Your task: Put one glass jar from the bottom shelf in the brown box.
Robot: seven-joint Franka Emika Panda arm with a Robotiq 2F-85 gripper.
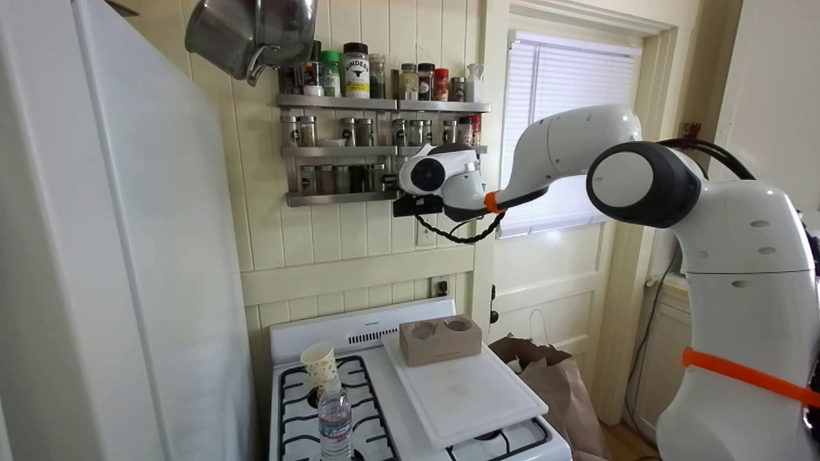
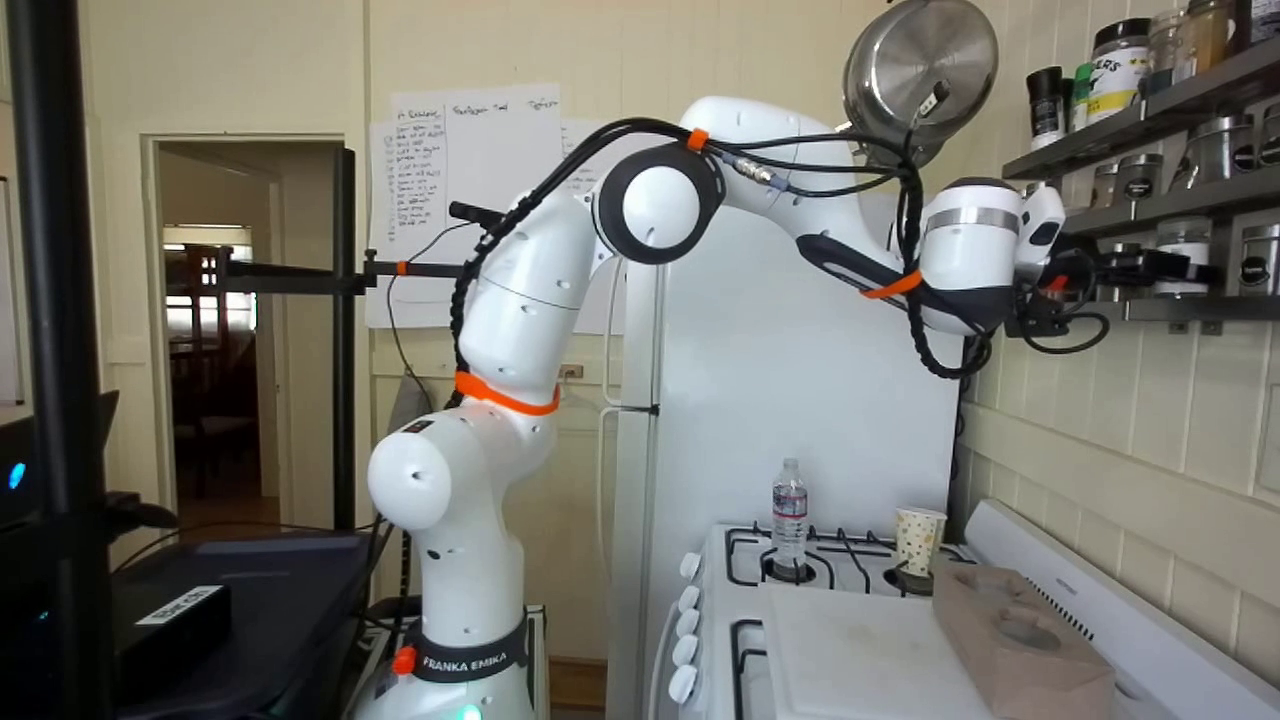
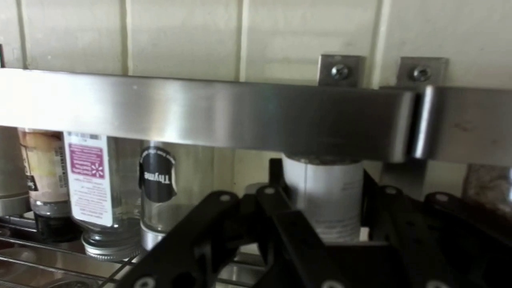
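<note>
Your glass jar stands upright on the bottom shelf, behind the front rail; the wrist view shows it upside down. Your gripper is around it, fingers standing apart, one at each side. Whether they press on the jar, you cannot tell from these views.

Handling (estimate): light, rigid, brittle. Bare glass is likely slick; the pale, paper-like wrap should give you better friction. Take hold across the straight body, above the rail, with even, moderate pressure; avoid the top end, which could turn. Raise it level until the base is free of the rail, since a knock on metal could chip it.

Materials: rail smooth, brushed-looking metal, soft sheen. Thyme jar nearby: clear cylinder, black label, metal-capped. Brown box: matte, cardboard-like, square-edged block, two round openings in its top. It rests on the flat white board; the openings likely call for a slow, vertical set-down.
</note>
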